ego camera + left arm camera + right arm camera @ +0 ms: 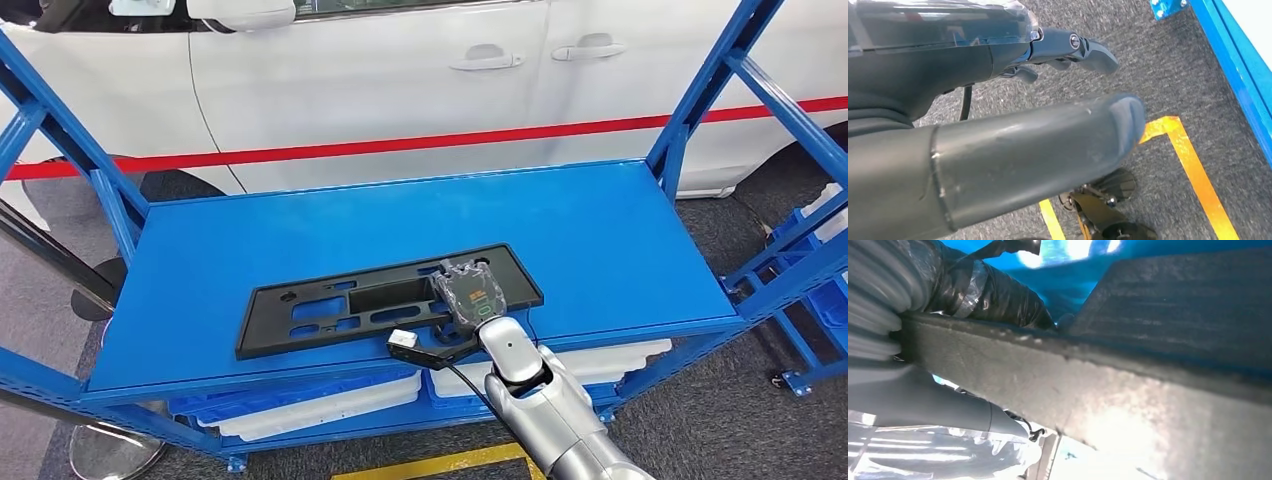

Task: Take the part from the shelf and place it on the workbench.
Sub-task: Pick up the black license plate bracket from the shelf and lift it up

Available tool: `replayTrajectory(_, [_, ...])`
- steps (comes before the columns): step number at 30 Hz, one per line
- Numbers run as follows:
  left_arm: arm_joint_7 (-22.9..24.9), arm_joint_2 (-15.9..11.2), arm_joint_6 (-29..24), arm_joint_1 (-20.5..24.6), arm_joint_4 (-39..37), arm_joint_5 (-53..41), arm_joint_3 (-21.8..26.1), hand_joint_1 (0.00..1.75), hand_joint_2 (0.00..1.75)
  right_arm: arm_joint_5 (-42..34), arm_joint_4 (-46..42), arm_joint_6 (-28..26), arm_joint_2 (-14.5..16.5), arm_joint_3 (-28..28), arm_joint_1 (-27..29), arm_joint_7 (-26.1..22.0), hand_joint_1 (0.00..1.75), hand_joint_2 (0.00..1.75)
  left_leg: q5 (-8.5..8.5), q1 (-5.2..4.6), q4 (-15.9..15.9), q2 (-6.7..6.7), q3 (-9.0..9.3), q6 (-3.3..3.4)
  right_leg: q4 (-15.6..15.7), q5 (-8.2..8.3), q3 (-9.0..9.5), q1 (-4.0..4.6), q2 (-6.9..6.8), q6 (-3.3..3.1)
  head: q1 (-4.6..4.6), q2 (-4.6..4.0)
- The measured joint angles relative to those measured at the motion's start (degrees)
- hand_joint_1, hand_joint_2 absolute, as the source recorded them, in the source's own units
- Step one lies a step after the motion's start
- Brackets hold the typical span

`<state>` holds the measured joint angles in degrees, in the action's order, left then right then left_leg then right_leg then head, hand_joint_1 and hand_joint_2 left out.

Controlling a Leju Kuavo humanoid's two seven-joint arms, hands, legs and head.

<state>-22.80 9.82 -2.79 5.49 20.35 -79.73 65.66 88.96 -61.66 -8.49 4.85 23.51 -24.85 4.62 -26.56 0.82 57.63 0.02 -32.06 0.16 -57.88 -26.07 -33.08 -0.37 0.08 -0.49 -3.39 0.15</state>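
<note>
White car doors (400, 80) with a red stripe fill the background behind a blue metal shelf (300, 230), whose flat top carries the part to be moved: a long black plastic panel (330, 310) with cut-out openings, lying near the front edge. Its long axis runs left to right, the right end angled slightly toward the far side. The right hand (470, 295) rests on the panel's right end, reaching in from the near right on its silver arm (540, 400). From the wrist camera the panel's edge crosses close in front of the hand (923, 405), with the thumb on one side of it and dark fingers (998, 300) on the other, so the hand appears to be closed on the panel, though how firm the hold is cannot be told. The left hand (998, 150) hangs low over grey carpet (1158, 65) and yellow floor tape (1193, 165), holding nothing; its fingers look loosely apart. The right arm is plainly the nearer one. With the hold at one end only, the long panel may swing or droop once lifted. White trays (320, 405) sit on the shelf's lower level, and the workbench is not identifiable.
</note>
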Motion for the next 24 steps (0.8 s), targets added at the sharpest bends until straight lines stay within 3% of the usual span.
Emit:
replayTrajectory(2, [0.0,0.0,0.0,0.0,0.0,0.0,0.0,0.00,0.00,0.0,-0.3,-0.1,0.2,0.0,0.0,-0.1,1.75,1.75,-2.33,0.14,3.5,-0.02,-1.51,-0.56,0.4,0.17,0.23,-0.24,-0.16,-0.75,0.01,0.00])
replayTrajectory(4, [0.0,0.1,0.0,0.0,0.0,0.0,0.0,0.00,0.00,-0.1,-0.4,-0.5,0.5,-0.2,0.2,-0.8,1.75,1.75,-6.10,0.21,11.2,-0.01,-5.11,-0.93,0.4,0.12,0.19,-0.18,-0.28,-1.10,0.01,0.00])
replayTrajectory(5, [0.0,0.1,0.0,-0.1,0.0,0.1,0.0,0.00,0.00,-0.4,-0.5,-0.9,0.6,-0.4,0.4,-1.6,1.75,1.75,-7.22,0.24,14.5,-0.01,-6.78,-1.05,0.4,0.08,0.18,-0.11,-0.31,-1.15,0.00,0.00])
replayTrajectory(6, [0.0,0.1,0.0,-0.2,0.0,0.2,0.0,0.00,0.00,-1.0,-0.9,-1.2,0.9,-0.8,0.7,-2.5,1.75,1.75,-7.30,0.26,16.3,0.00,-7.71,-1.11,0.3,0.03,0.20,-0.06,-0.31,-1.19,0.00,0.00])
replayTrajectory(7, [0.0,0.1,0.0,-0.3,0.0,0.4,0.0,0.00,0.00,-2.2,-1.5,-1.4,1.2,-1.3,1.1,-3.7,1.75,1.75,-6.21,0.27,15.7,0.00,-7.54,-1.10,0.3,-0.04,0.25,-0.04,-0.26,-1.19,0.00,0.00])
replayTrajectory(9, [0.0,0.1,0.0,-0.3,0.0,0.8,0.1,0.00,0.00,-7.3,-3.8,-0.9,2.1,-2.3,2.0,-6.5,1.75,1.75,-2.05,0.28,8.7,0.04,-4.48,-0.83,0.0,-0.30,0.37,-0.03,-0.09,-1.04,0.00,0.00])
replayTrajectory(11, [0.1,0.1,-0.1,-0.3,0.0,1.4,0.3,0.00,0.00,-15.2,-7.1,0.6,3.3,-3.1,2.9,-9.2,1.75,1.75,0.23,0.13,2.3,0.06,-1.57,-0.46,-0.5,-0.61,0.27,0.20,0.12,-0.70,0.00,0.00])
replayTrajectory(15, [0.3,0.5,-0.1,-0.3,0.0,2.7,1.6,0.00,0.00,-40.8,-17.7,6.1,6.9,-4.3,4.3,-11.5,1.75,1.75,0.22,-0.09,0.8,-0.16,-1.22,0.40,-0.8,-0.65,-0.41,0.31,0.29,0.20,0.00,0.00])
replayTrajectory(17, [0.2,0.7,-0.1,-0.6,0.0,3.1,2.3,0.00,0.00,-54.1,-24.6,8.0,8.7,-5.0,4.5,-11.3,1.75,1.75,0.51,0.11,0.3,-0.24,-1.12,1.10,-1.9,-1.65,-0.80,0.18,0.23,0.85,-0.01,0.00])
replayTrajectory(19, [-0.1,0.8,-0.1,-0.7,0.0,3.4,3.0,0.00,0.00,-63.8,-30.7,8.5,9.4,-5.7,4.3,-11.7,1.75,1.75,0.65,0.28,0.0,-0.26,-0.93,1.75,-7.1,-4.76,-3.09,0.01,0.21,1.39,-0.02,0.00])
replayTrajectory(21, [-0.1,0.7,-0.2,-0.8,0.0,3.8,3.6,0.00,0.00,-69.8,-35.1,8.8,9.5,-6.5,4.5,-12.6,1.75,1.75,0.54,0.25,0.0,-0.27,-0.86,2.04,-14.5,-7.89,-6.80,-0.04,0.19,1.74,-0.02,0.00])
replayTrajectory(22, [-0.2,0.7,-0.3,-0.9,0.0,3.9,3.9,0.00,0.00,-71.8,-36.7,8.9,9.5,-6.9,4.8,-13.1,1.75,1.75,0.47,0.24,0.1,-0.28,-0.79,2.08,-16.7,-8.23,-8.01,-0.04,0.19,1.81,-0.02,0.00])
replayTrajectory(23, [-0.2,0.7,-0.3,-1.0,0.0,4.0,4.2,0.00,0.00,-73.1,-37.9,9.0,9.5,-7.2,5.1,-13.4,1.75,1.75,0.38,0.22,0.1,-0.28,-0.68,2.06,-16.6,-7.41,-8.20,-0.04,0.19,1.79,-0.03,0.00])
replayTrajectory(24, [-0.2,0.7,-0.3,-1.0,0.0,4.1,4.4,0.00,0.00,-74.2,-39.1,9.0,9.4,-7.5,5.3,-13.8,1.75,1.75,0.27,0.20,0.1,-0.29,-0.51,2.00,-14.5,-5.63,-7.31,-0.02,0.19,1.65,-0.02,0.00])
